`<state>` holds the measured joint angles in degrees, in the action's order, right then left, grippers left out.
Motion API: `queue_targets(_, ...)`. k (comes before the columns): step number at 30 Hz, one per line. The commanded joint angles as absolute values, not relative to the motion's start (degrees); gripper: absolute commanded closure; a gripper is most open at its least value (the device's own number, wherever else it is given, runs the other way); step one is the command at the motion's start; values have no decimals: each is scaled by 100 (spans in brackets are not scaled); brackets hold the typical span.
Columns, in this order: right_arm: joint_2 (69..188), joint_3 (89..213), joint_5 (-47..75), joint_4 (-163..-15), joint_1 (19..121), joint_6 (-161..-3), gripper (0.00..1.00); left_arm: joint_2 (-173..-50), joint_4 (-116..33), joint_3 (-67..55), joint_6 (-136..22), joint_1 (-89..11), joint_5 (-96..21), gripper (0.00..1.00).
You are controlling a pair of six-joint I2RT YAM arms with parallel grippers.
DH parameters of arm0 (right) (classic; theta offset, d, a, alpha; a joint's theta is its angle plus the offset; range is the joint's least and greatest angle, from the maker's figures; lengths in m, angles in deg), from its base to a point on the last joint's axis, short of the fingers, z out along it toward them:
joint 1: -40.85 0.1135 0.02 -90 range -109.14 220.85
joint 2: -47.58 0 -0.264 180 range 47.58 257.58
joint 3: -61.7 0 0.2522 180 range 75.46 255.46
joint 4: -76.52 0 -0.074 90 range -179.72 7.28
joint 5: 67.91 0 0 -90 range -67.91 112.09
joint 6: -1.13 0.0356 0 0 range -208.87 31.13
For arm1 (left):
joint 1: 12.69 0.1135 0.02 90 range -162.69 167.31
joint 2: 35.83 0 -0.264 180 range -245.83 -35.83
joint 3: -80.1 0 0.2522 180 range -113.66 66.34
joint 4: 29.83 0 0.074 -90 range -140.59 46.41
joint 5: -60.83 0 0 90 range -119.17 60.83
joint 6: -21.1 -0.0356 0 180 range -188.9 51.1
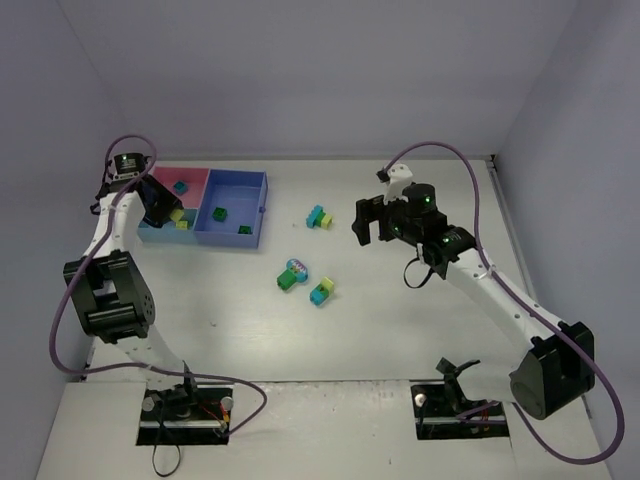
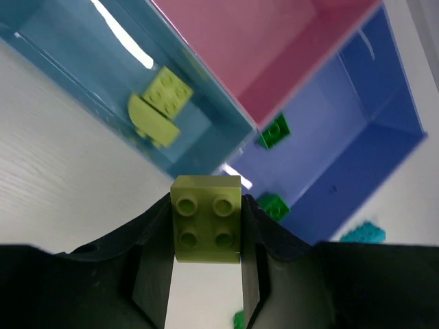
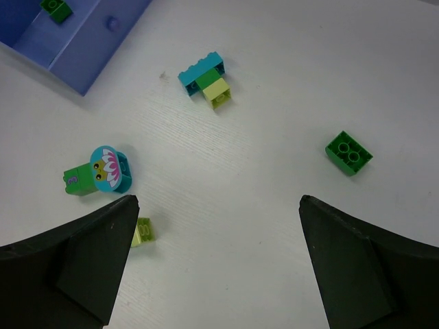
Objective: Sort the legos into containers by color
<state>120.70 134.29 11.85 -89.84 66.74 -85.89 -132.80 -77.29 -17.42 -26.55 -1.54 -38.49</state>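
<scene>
Legos: some sit in the trays at far left, others lie loose on the white bench.

The right arm reaches over mid-bench. The right end effector is spread wide with nothing between its fingers, above the loose pieces. The left arm bends back over the trays. The left end effector pinches a yellow-green brick, studs facing the wrist camera, close by a corner of the light-blue tray.

We note three adjoining trays:
- Medium-blue tray, the largest — two dark green bricks inside, apart from each other.
- Pink tray — one teal brick.
- Light-blue tray, the smallest — two yellow-green pieces, touching, one with a rounded edge.

We count four loose groups on the bench:
- Nearest the medium-blue tray is a joined cluster of teal, green and yellow-green.
- Nearer the arms is a green brick with a round cyan painted disc.
- Beside that is a yellow-green-and-teal pair.
- A lone dark green brick lies well apart from these, seen only in the right wrist view.
</scene>
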Motion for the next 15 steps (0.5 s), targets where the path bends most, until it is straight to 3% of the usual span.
queue_targets(1, 12149, 13452, 1593, -9315, 6617, -8325, 0, -13645, -7269, -2338, -2302, 128, -3602, 93)
queue_targets(9, 12299, 13444, 1672, -9289, 6564, -8211, 0, -14551, -7267, -2893, -2065, 392, -3435, 74)
queue_targets(14, 12387, 13452, 1839, -9262, 6520, -8158, 0, -14588, -7208, -2779, -1977, 436, -3426, 47)
queue_targets(15, 12387, 13452, 1892, -9262, 6503, -8140, 0, -14570, -7207, -2753, -1968, 436, -3426, 47)
